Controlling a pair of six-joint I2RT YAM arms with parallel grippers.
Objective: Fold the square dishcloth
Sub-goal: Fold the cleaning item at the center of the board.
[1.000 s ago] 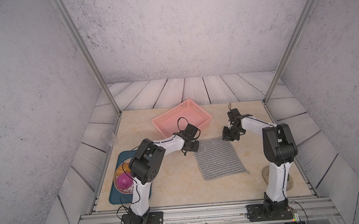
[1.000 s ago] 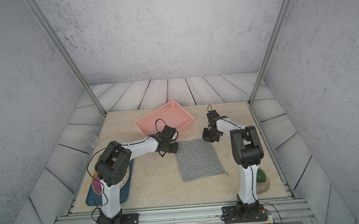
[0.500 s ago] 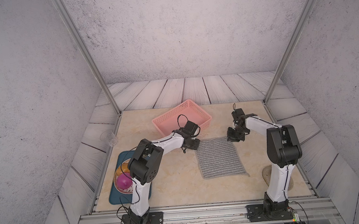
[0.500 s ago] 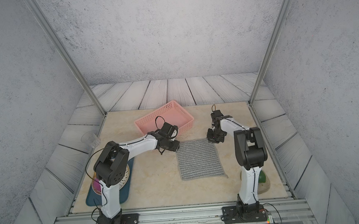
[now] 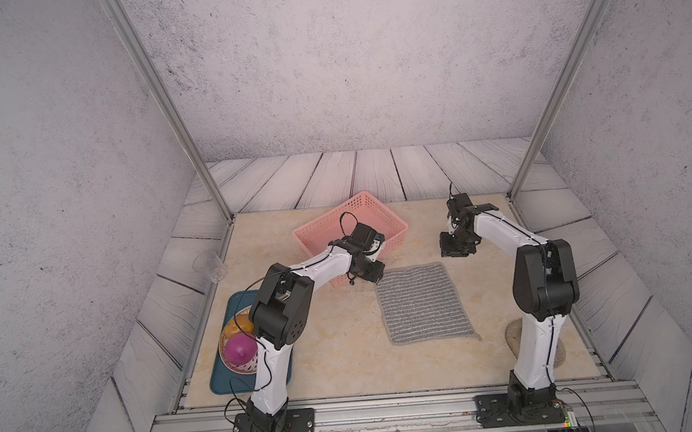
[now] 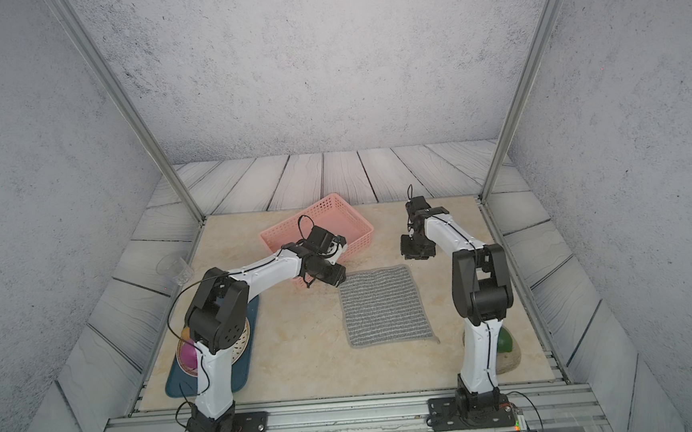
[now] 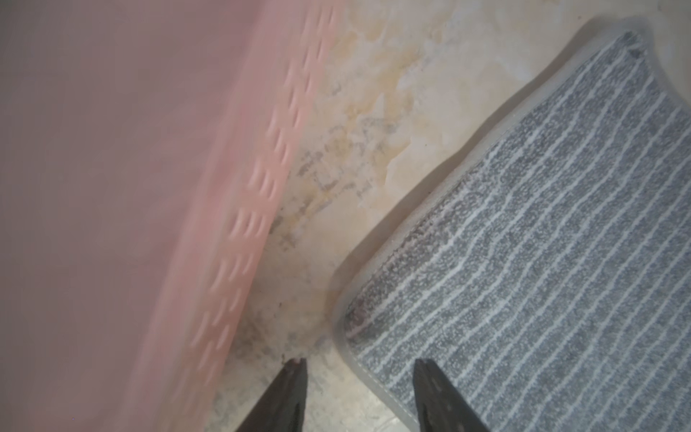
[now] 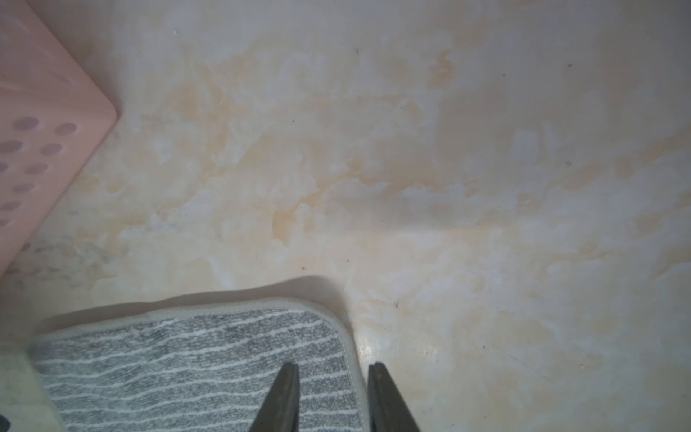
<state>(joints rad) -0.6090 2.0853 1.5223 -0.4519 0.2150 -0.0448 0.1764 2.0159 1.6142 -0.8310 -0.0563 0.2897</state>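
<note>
The square dishcloth [image 5: 423, 303] lies flat on the bench [image 5: 338, 363], right of centre in both top views. All four hemmed edges show, and its lower right corner is pulled out to a small point. Bare bench runs below it and to its left, with a narrower strip on its right toward the right arm's post. Its upper left corner sits close to the pink basket [image 5: 390, 212]. The left claw [image 5: 372, 275] hangs at that corner, fingers parted and gripping nothing. In the left wrist view the left claw [image 7: 359, 364] has one tip over bare bench and the other over the cloth's hem. The right claw [image 5: 457, 251] is just off the upper right corner, also released. Its wrist view shows the right claw [image 8: 334, 368] with a slim gap between tips that straddle the hem. Both wrist views cut the fingers off at the lower frame edge, and the basket is smeared in the left one. The left arm hides part of the basket's near wall and of the teal tray [image 5: 219, 382]. The right arm covers most of a round mat [image 5: 511, 337] at lower right.
</note>
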